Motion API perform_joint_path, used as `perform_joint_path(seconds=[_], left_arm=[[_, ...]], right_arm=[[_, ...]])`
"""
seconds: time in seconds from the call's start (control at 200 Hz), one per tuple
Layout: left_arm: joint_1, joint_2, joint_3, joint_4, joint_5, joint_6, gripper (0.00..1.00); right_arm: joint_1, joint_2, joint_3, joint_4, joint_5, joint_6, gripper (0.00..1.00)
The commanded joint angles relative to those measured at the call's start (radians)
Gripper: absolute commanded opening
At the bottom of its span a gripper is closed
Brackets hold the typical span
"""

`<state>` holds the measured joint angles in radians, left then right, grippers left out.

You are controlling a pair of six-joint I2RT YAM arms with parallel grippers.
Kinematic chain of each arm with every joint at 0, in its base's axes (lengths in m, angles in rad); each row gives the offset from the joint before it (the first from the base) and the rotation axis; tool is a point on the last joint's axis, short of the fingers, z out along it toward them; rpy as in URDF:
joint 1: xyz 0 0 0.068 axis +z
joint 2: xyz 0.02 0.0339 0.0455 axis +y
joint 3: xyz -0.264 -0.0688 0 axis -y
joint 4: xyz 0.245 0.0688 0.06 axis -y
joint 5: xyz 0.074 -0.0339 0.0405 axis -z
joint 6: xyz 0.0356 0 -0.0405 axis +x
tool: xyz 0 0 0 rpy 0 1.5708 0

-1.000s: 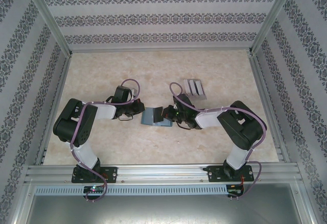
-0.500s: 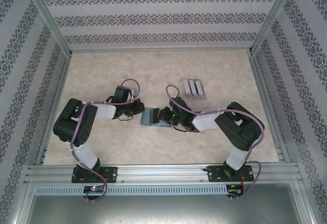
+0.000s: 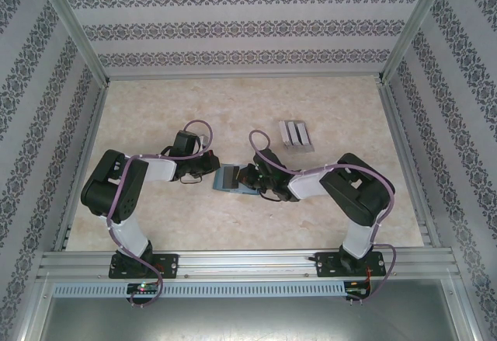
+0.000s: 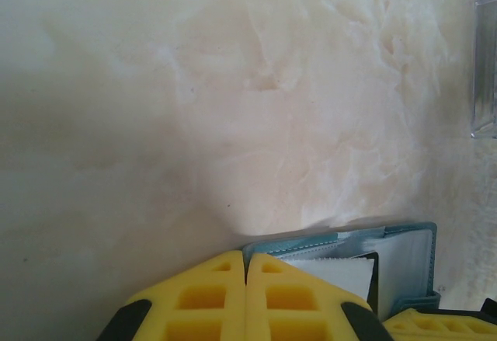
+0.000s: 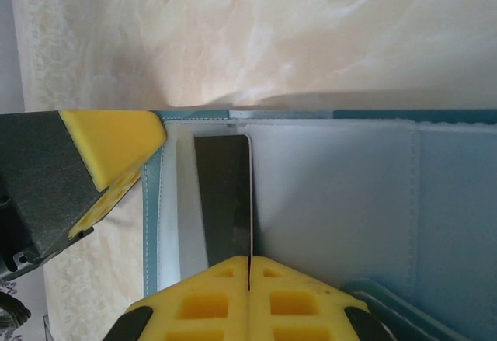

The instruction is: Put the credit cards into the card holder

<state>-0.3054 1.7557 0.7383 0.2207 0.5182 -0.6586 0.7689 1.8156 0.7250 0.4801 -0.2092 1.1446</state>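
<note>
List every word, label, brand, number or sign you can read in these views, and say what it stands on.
There is no readable text.
The dark card: the face that shows is plain, with no print.
The white card: blank where it shows.
The card holder: no logo or lettering on the visible leaves.
The walls: an ornamental pattern, not writing.

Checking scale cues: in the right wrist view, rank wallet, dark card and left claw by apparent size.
Largest: wallet. Then dark card and left claw: much alike, and the claw is cut by the frame, so unranked.
</note>
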Motion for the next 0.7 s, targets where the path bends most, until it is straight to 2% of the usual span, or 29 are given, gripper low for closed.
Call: perform_joint_path(seconds=[0.0,0.155,0.225,0.285,0.375,0.694], left_arm=[[0.006,0.037,-0.018,-0.065,-0.046,-0.009,0.06],[0.006,0.026,-0.023,-0.068,-0.059,-0.013,0.13],[0.006,0.027,-0.028,-0.051,-0.043,-0.027,0.16],[0.006,0.030,-0.031,-0.046,-0.038,-0.032,0.16],[0.006,0.031,-0.033,-0.039,-0.036,-0.037,0.17],[0.006,0.027,-0.040,-0.022,-0.016,-0.053,0.18]], right_arm=[[0.032,0.040,0.025,-0.046,-0.026,0.014,0.01],[0.052,0.055,0.042,-0.041,0.009,0.062,0.02],[0.061,0.060,0.052,-0.044,0.019,0.067,0.05],[0.063,0.065,0.054,-0.042,0.020,0.076,0.12],[0.063,0.059,0.050,-0.030,0.013,0.070,0.14],[0.066,0.038,0.040,-0.049,-0.020,0.064,0.17]])
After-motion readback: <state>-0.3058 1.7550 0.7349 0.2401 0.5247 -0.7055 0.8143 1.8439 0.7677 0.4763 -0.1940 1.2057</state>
